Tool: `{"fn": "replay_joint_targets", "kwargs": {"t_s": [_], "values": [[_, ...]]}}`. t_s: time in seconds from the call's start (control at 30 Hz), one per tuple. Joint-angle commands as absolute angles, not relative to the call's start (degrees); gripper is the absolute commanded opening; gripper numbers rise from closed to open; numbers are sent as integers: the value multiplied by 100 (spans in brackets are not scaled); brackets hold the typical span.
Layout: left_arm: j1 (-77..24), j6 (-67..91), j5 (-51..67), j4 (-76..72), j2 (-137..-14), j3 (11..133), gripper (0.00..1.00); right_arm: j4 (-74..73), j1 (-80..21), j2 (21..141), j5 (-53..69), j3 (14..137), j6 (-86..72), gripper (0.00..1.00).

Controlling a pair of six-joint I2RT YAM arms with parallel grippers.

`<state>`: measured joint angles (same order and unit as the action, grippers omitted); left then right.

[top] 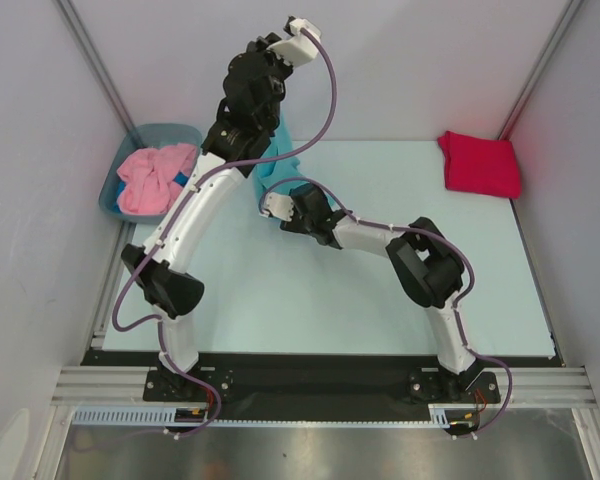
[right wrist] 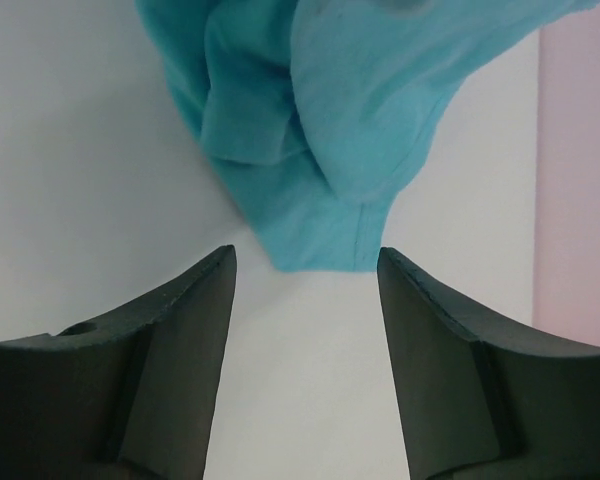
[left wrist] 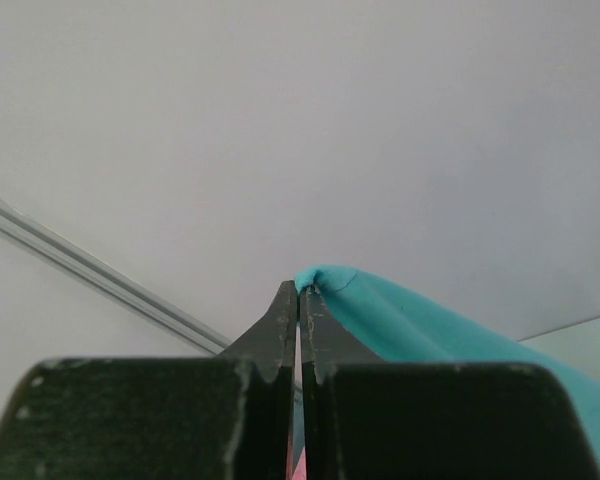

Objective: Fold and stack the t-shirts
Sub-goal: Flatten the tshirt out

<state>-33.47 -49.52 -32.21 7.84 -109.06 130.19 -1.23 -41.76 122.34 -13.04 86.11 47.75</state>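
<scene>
We clamp the turquoise t-shirt (right wrist: 310, 150) in our left gripper (left wrist: 298, 292), upper centre; our right gripper (right wrist: 305, 258) gapes at its dangling hem and may catch bunched layers, spoiling the fold.

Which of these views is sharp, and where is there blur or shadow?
Top external: evenly lit, sharp, only faint shadows on the table. Left wrist: left gripper close up and soft-edged. Right wrist: turquoise t-shirt blurred, seam visible; right gripper dark, slightly blurred.

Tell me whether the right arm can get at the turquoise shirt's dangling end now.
Probably yes: the right gripper stands open just short of the turquoise shirt, its hem facing the jaws, nothing between.
</scene>
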Motion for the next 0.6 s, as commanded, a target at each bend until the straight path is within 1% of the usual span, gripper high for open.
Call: {"fn": "replay_joint_targets", "kwargs": {"t_s": [0.0,0.17,0.33,0.47,0.57], "values": [[-3392,-4887,-3305,483,-10503,13052,0,597,-4271,12287,-1397,8631,5089,63],[-3419,-4948,-3331,449,-10503,13096,0,694,-4298,12480,-1319,8745,5247,64],[-3419,-5141,-3471,395,-10591,13341,0,878,-4307,12331,-1064,8491,5072,65],[-3419,-5247,-3498,387,-10617,13359,0,1186,-4324,12069,-1011,8166,4677,63],[-3419,-5326,-3533,317,-10652,13377,0,1826,-4421,11857,-1195,7718,4325,59]]}}
